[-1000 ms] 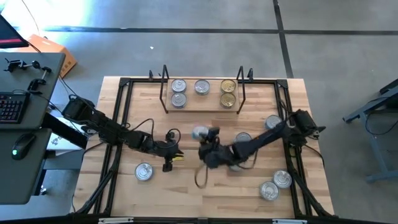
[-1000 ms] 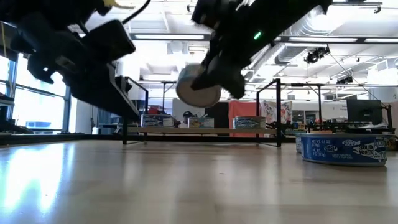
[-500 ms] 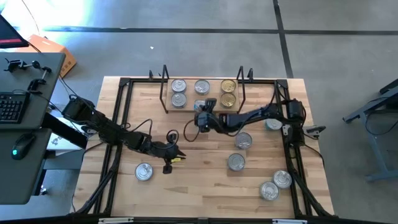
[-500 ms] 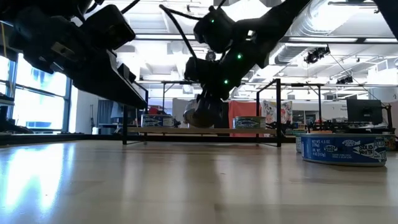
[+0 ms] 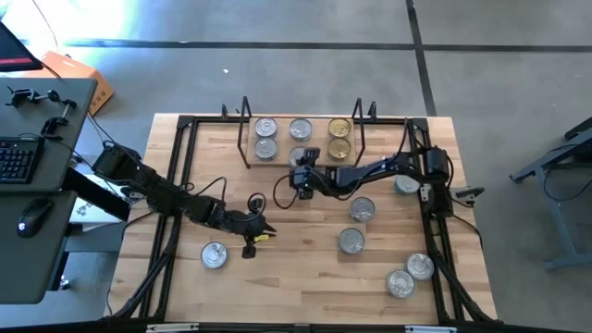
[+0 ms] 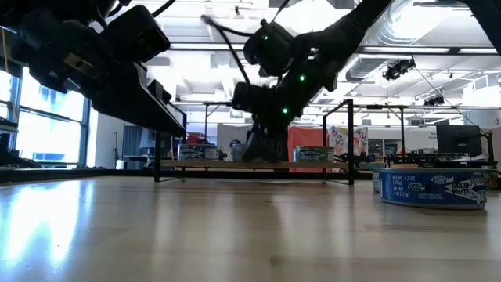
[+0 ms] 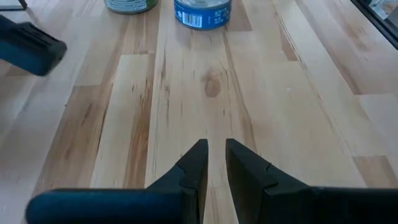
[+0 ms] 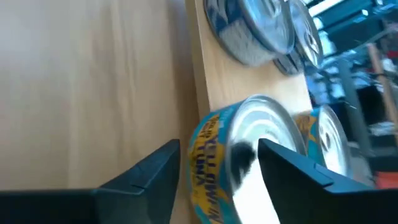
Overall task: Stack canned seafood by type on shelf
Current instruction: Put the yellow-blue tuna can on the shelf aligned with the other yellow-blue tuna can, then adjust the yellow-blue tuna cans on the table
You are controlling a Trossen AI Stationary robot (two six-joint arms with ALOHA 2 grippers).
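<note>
The shelf (image 5: 319, 159) stands at the table's far middle, with three silver-lidded cans (image 5: 265, 137) and two gold-topped cans (image 5: 339, 137) standing on its board. My right gripper (image 5: 301, 169) is at the shelf's near edge, letting go of a silver-lidded can (image 8: 214, 155) with a blue and yellow label. That can shows as a silver patch in the high view (image 5: 298, 155). My left gripper (image 5: 253, 228) waits shut and empty over the table's middle left; it also shows in the left wrist view (image 7: 213, 149). My right gripper has the can between its two fingers. One finger (image 8: 283, 171) lies across the silver lid (image 8: 255, 127) and the other (image 8: 155, 168) stands by the can's bottom rim. The fingers come about level from the table's right side. The can is at the shelf board's near edge (image 8: 205, 93), beside the standing cans.
Loose cans stand on the table: one at the near left (image 5: 214, 255), two in the middle right (image 5: 362, 211) (image 5: 351, 241), one by the right rail (image 5: 406, 183), two at the near right (image 5: 411, 275). A black frame (image 5: 180, 185) rims the table. A blue can (image 6: 432, 188) stands close in the low view.
My right gripper has carried the can from above the table's middle toward the far edge and down to the shelf's near edge. The can, first held high and clear, is now at the level of the shelf board.
</note>
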